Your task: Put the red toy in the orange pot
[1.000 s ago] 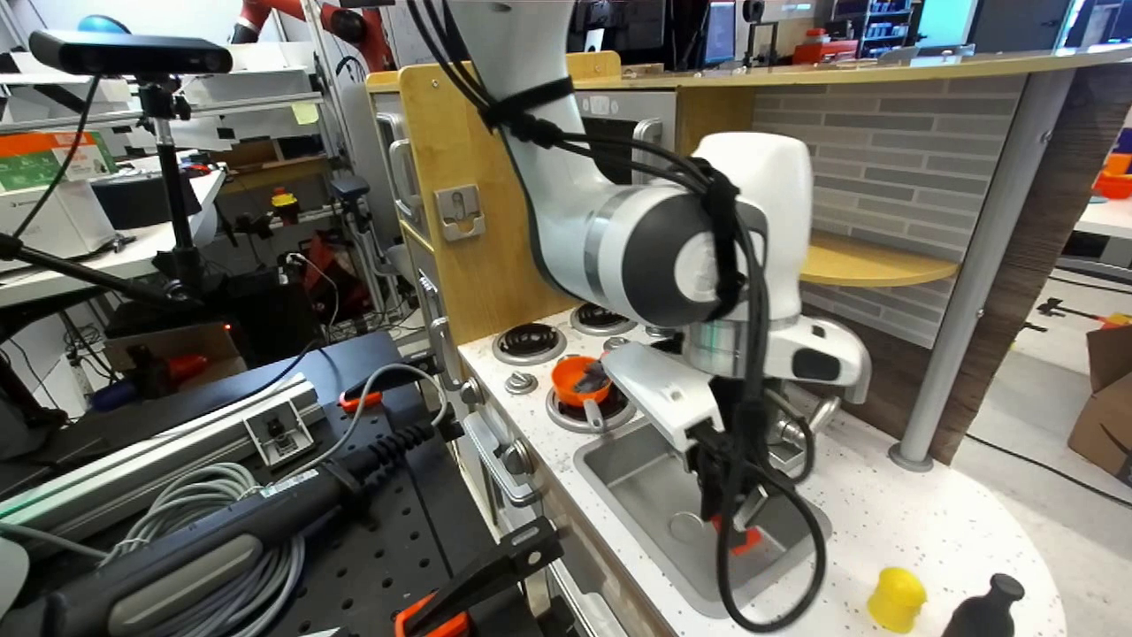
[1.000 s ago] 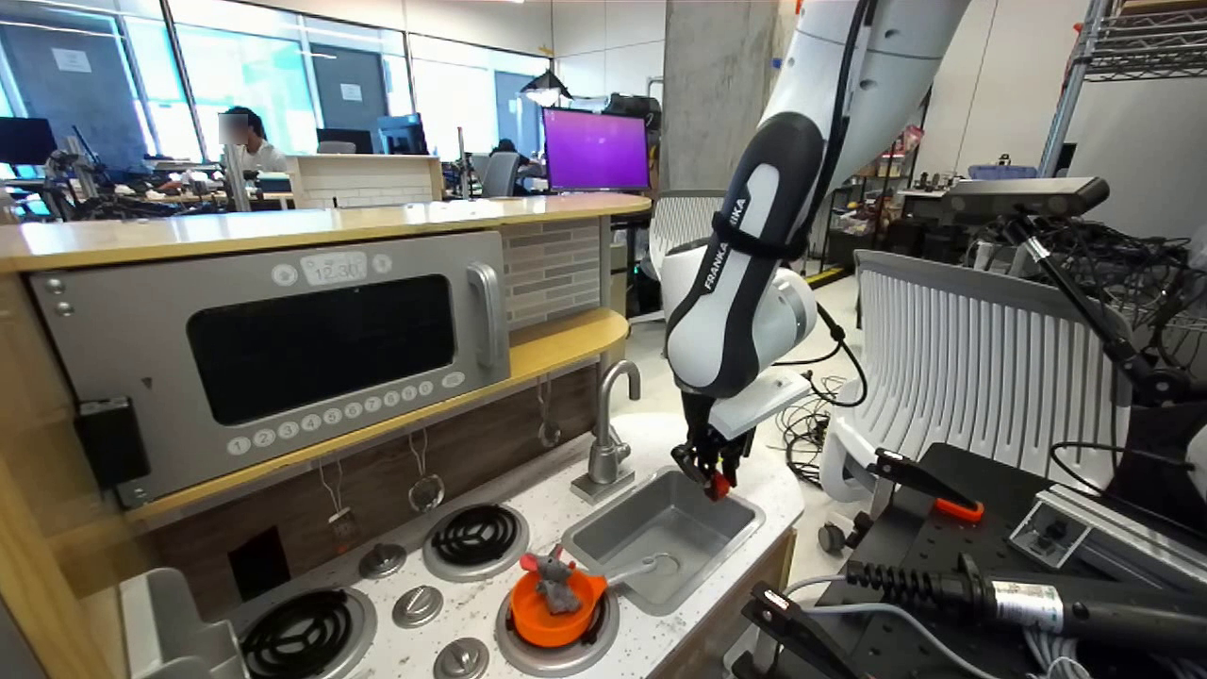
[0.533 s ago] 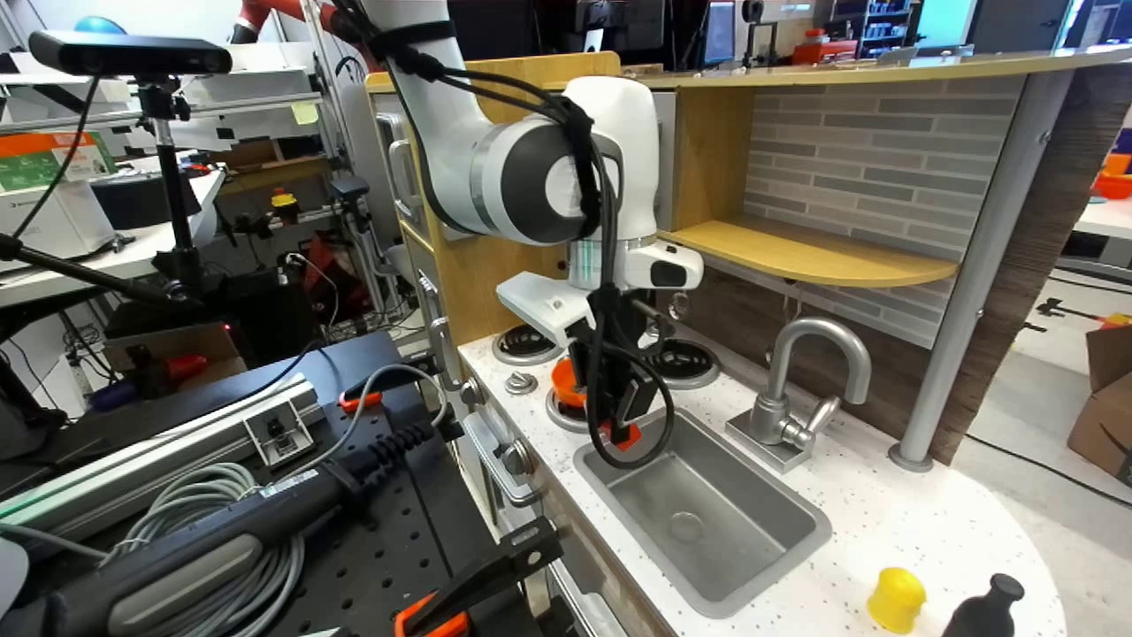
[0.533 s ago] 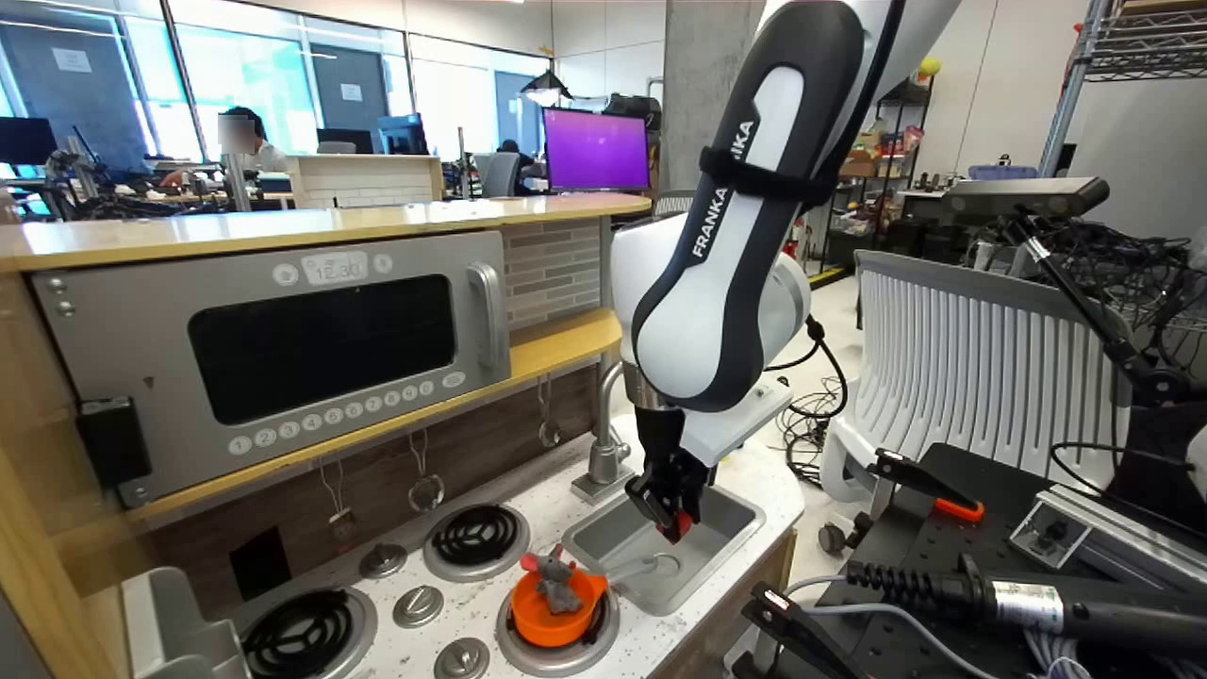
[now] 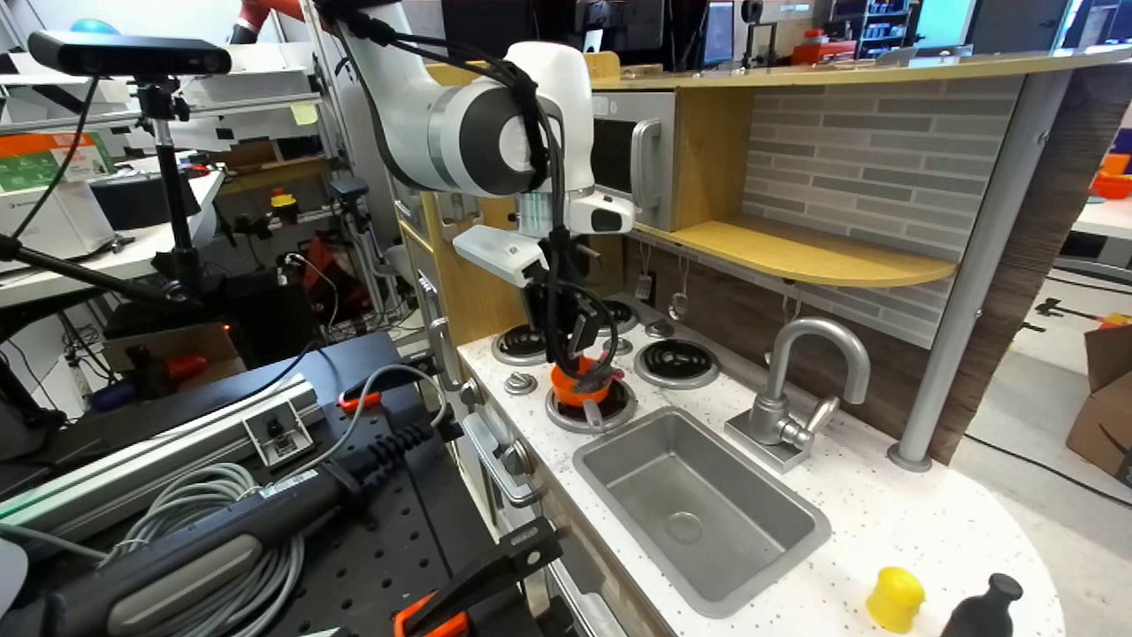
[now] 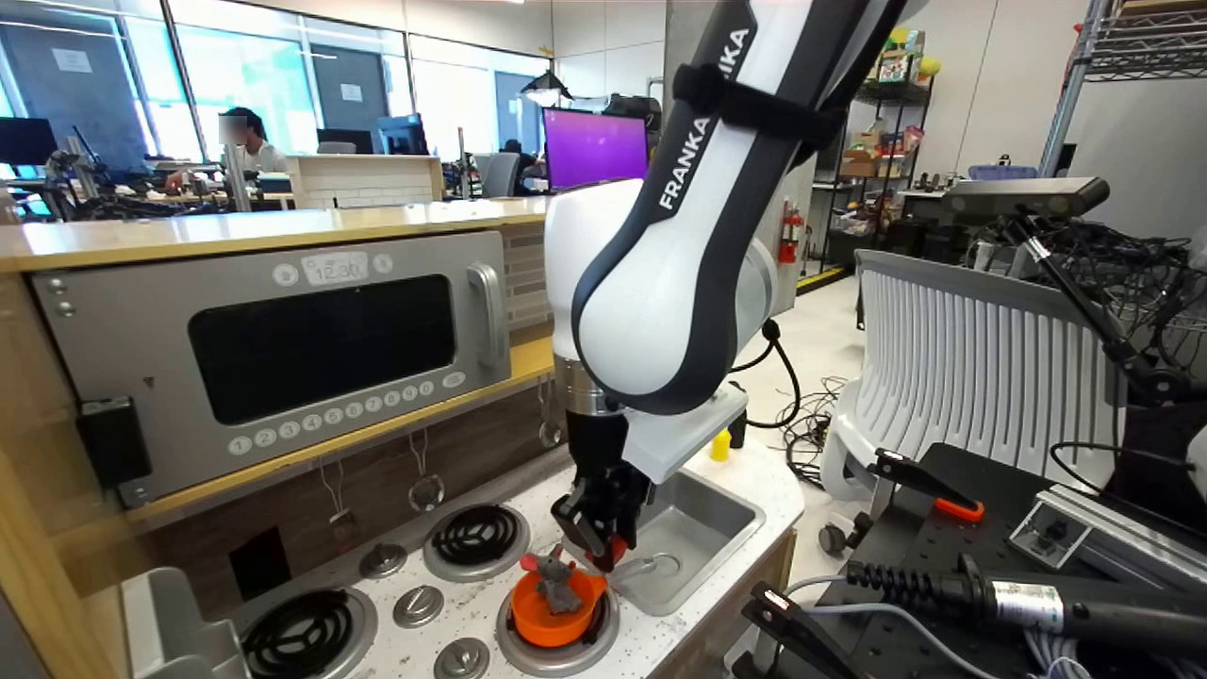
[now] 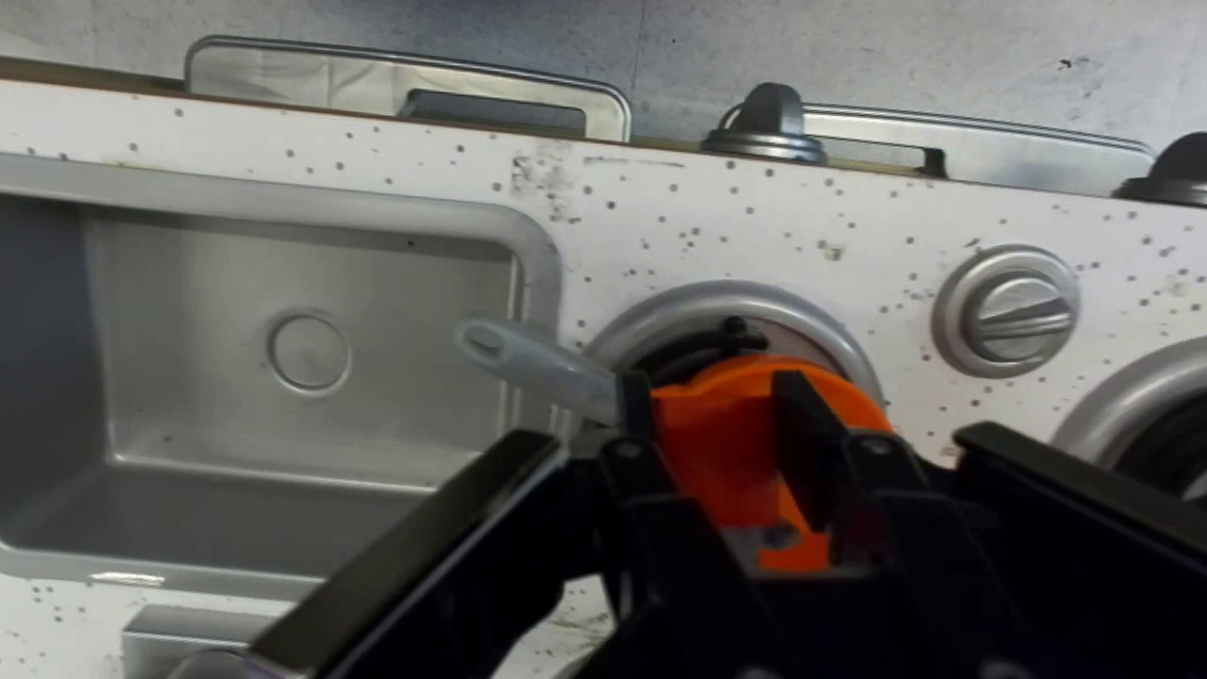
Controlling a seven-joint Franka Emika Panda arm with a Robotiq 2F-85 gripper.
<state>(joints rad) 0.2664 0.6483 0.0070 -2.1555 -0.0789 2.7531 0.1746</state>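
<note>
Swung left across the sink point(image 5: 654, 495), the red toy point(image 6: 618, 551) now hangs gripped between the jaws, near the orange pot point(image 6: 547, 630) but not inside; lowering it past the mouse point(image 6: 556, 585) seems next.

The sink point(image 5: 707, 518) gives room; a toy mouse point(image 6: 557, 587) crowds the pot point(image 6: 545, 630)

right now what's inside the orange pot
A grey toy mouse sits in the orange pot; it covers the bottom beneath it, so I can't see what's there. The red toy is in the hand.
</note>
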